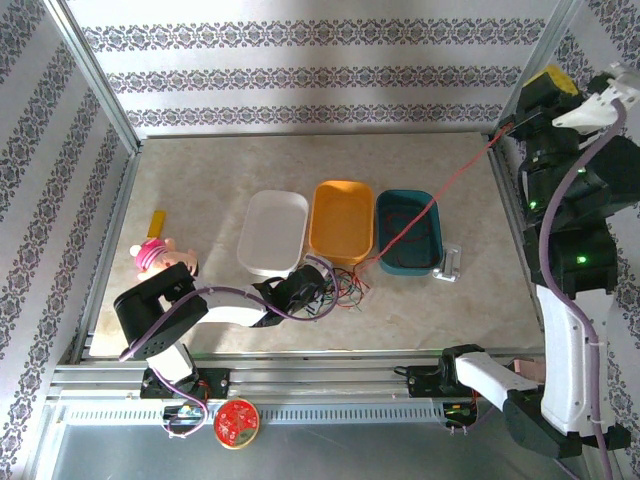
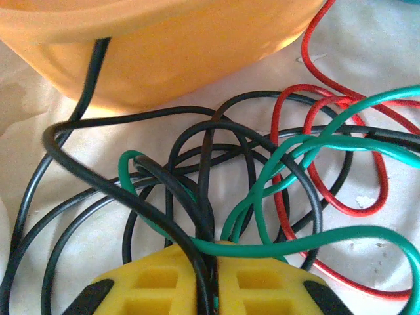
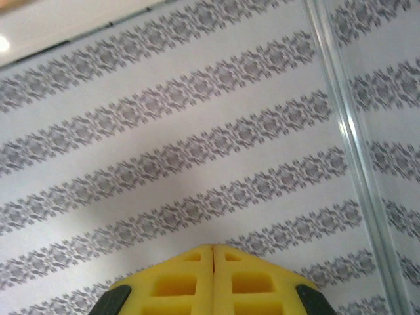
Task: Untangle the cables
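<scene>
The cables lie in a heap on the desk, low in the middle of the top view and just below the orange tray. From where I stand, the job looks barely begun. Only the red cable is partly drawn out. It runs as a taut line from the heap, across the teal tray, to the upper right corner. There the right fingers are pressed together. I take it they pinch the red end, though their own view shows no wire in the seam.

The left fingers are clenched at the bottom of their view, with a black cable running down into the seam between them. Above them, black loops, red loops and the green cable cross over and under one another, so all three colours are left to separate.

One black strand climbs the orange wall at the upper left of the left wrist view and is lost at the rim; I cannot tell whether it goes inside. I can make out no cable ends, but some red loops lie within the teal tray.
</scene>
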